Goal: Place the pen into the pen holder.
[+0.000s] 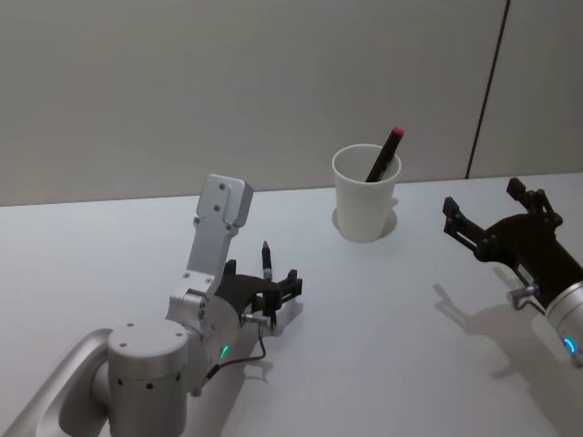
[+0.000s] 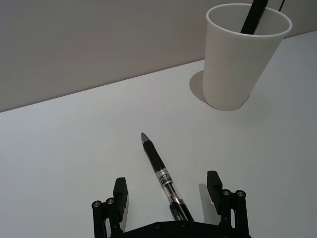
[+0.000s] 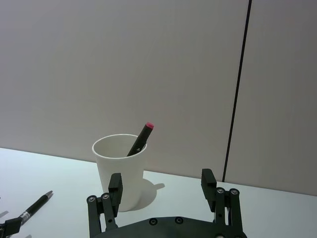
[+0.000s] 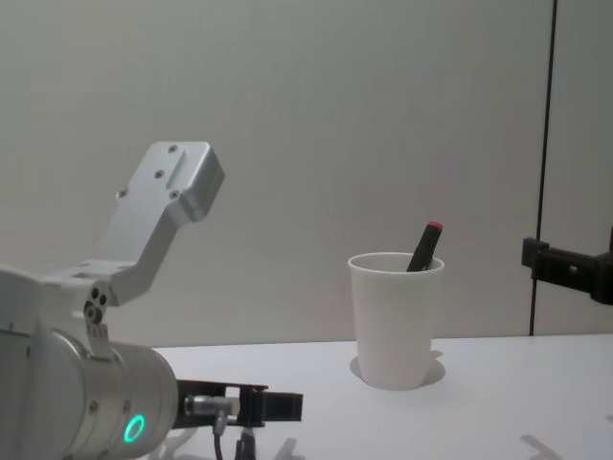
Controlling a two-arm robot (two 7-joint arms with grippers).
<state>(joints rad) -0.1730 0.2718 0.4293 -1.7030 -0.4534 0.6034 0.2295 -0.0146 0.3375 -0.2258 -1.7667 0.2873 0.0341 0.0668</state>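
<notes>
A black pen [image 1: 267, 261] with a clear grip lies on the white table, tip pointing toward the wall. My left gripper [image 1: 262, 273] is low over its rear end and stands open. In the left wrist view the pen [image 2: 159, 171] runs between the spread fingers [image 2: 119, 192], touched by neither. The pen holder [image 1: 365, 205], a white paper cup, stands upright farther back and to the right, also seen as the cup [image 2: 242, 59]. My right gripper [image 1: 483, 198] hovers open to the cup's right, aimed at the wall.
A black marker with a red cap [image 1: 385, 155] leans inside the cup. A grey wall with a dark vertical seam [image 1: 487, 86] closes off the table's far edge. Bare tabletop [image 1: 383, 309] lies between the two arms.
</notes>
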